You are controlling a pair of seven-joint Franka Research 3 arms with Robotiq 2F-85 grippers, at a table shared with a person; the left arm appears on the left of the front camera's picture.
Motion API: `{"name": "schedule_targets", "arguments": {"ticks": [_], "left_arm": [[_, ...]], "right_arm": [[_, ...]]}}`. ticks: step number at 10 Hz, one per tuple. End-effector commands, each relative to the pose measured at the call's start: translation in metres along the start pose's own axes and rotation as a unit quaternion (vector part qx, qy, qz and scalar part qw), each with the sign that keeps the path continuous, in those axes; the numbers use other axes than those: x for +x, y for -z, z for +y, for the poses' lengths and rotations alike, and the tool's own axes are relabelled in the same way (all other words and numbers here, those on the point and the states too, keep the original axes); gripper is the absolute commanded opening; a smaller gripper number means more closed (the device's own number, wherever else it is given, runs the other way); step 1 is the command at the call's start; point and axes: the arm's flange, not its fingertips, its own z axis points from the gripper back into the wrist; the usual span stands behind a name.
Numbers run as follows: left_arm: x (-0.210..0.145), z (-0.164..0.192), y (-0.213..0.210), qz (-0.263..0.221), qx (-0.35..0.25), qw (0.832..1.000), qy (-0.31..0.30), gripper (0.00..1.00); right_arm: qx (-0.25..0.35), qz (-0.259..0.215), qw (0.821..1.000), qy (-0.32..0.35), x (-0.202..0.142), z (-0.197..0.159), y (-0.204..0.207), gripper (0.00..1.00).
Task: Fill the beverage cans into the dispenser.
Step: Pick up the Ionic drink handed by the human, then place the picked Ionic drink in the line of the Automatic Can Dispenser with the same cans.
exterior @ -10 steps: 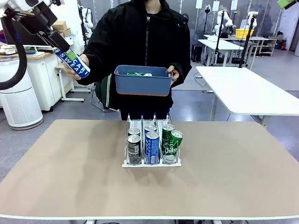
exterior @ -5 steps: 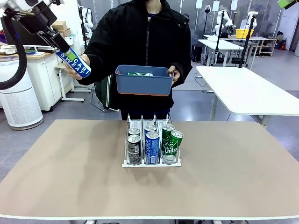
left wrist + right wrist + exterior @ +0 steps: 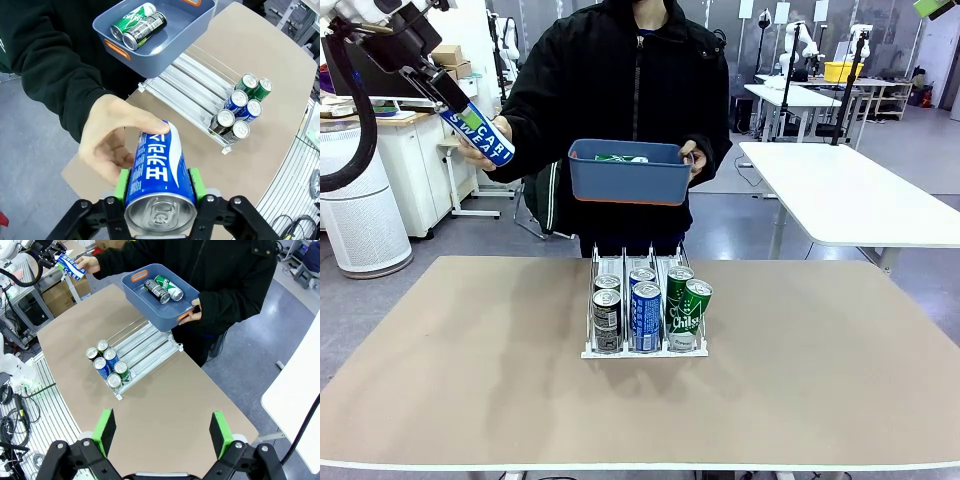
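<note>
left gripper clamped on a blue can, green pads pressed on two opposite sides of the body just under the silver top; held high up and tilted, near the far left corner of the table, with the person's hand touching its lower end. right gripper with jaws wide apart and nothing between them. dispenser standing at the middle of the table toward the far edge, six cans at its front end, two per lane, rear part of the lanes free. two more cans lying in the blue bin held above the far edge. probably a thin metal wall, stiff while full and sealed, but easy to dent under a hard squeeze; smooth and round, so likely slippery and ready to roll when laid down. seems rather heavy for its size if full. best to grip across the middle of the body, pads flat on the sides, not on the rim or the top
</note>
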Motion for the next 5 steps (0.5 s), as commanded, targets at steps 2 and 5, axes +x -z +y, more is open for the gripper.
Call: {"name": "schedule_targets", "arguments": {"ticks": [2,5], "left_arm": [[0.0000,0.0000,0.0000,0.000,0.000,1.000,0.000,0.00],[0.0000,0.0000,0.0000,0.000,0.000,1.000,0.000,0.00]], "right_arm": [[0.001,-0.001,1.000,0.001,-0.0007,0.0002,0.0005,1.00],[0.001,-0.001,1.000,0.001,-0.0007,0.0002,0.0005,1.00]]}}
